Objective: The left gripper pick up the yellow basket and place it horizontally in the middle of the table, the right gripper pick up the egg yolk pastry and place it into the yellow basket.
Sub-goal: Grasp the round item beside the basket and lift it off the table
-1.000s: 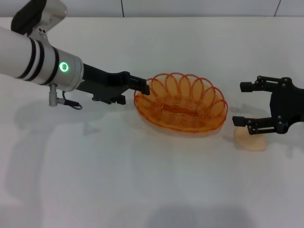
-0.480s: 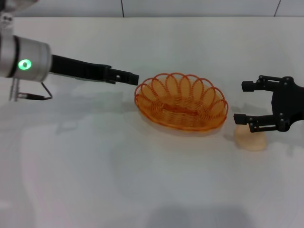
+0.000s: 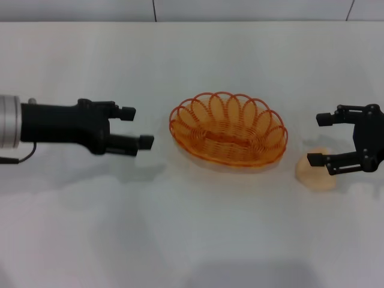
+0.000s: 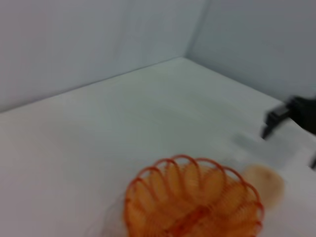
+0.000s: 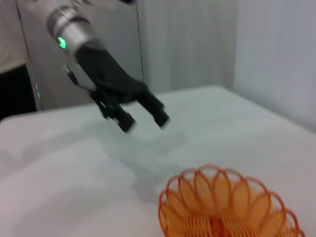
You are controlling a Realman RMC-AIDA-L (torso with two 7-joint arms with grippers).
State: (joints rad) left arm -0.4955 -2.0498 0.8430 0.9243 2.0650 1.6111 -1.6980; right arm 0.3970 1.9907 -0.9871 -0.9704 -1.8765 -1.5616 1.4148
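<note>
The yellow basket point(image 3: 228, 128), an oval orange wire basket, rests upright in the middle of the white table point(image 3: 192, 228); it also shows in the left wrist view point(image 4: 193, 203) and the right wrist view point(image 5: 228, 206). My left gripper point(image 3: 137, 126) is open and empty, a short way left of the basket and apart from it; it shows in the right wrist view point(image 5: 146, 119). The egg yolk pastry point(image 3: 314, 174) lies on the table right of the basket and shows in the left wrist view point(image 4: 265, 181). My right gripper point(image 3: 319, 139) is open, just above and beside the pastry.
The table's far edge meets a grey wall point(image 3: 240, 9) at the back. A metal cabinet front point(image 5: 98, 49) stands beyond the table in the right wrist view.
My left gripper has let go of the basket rim, drawn back to the left and turned so both open fingers show. The basket stays put. My right gripper has shifted slightly right.
</note>
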